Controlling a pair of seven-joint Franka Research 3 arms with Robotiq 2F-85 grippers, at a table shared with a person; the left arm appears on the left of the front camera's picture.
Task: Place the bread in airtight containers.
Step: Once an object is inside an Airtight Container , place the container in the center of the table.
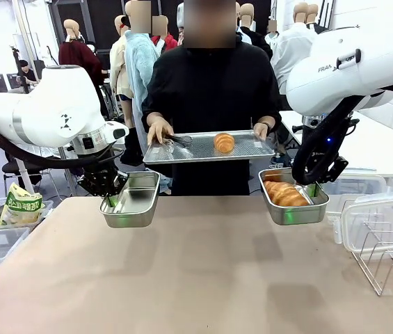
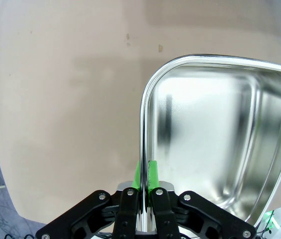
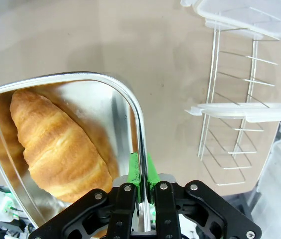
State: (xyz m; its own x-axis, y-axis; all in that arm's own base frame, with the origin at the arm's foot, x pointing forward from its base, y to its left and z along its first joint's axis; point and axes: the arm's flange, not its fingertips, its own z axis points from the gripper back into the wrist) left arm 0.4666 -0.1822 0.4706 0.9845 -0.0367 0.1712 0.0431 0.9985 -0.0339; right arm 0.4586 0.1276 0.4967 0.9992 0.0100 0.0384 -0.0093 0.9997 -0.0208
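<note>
My left gripper point(image 1: 113, 200) point(image 2: 143, 174) is shut on the rim of an empty steel tin point(image 1: 131, 200) point(image 2: 220, 139), holding it above the table. Over on the other side, my right gripper point(image 1: 310, 189) point(image 3: 139, 172) is shut on the rim of the second tin point(image 1: 299, 213) point(image 3: 108, 107), which holds one croissant point(image 1: 284, 193) point(image 3: 55, 142). A second croissant point(image 1: 224, 142) lies on a flat steel tray point(image 1: 252, 147) that the person holds out with both hands beyond the table's far edge, between the two tins.
Dark tongs point(image 1: 177, 141) lie on the tray's left part. A wire rack point(image 1: 385, 259) point(image 3: 234, 114) with clear lids point(image 1: 379, 221) point(image 3: 252, 112) stands at the table's right. A yellow-green snack bag point(image 1: 21, 206) and clear bins sit off the table's left edge.
</note>
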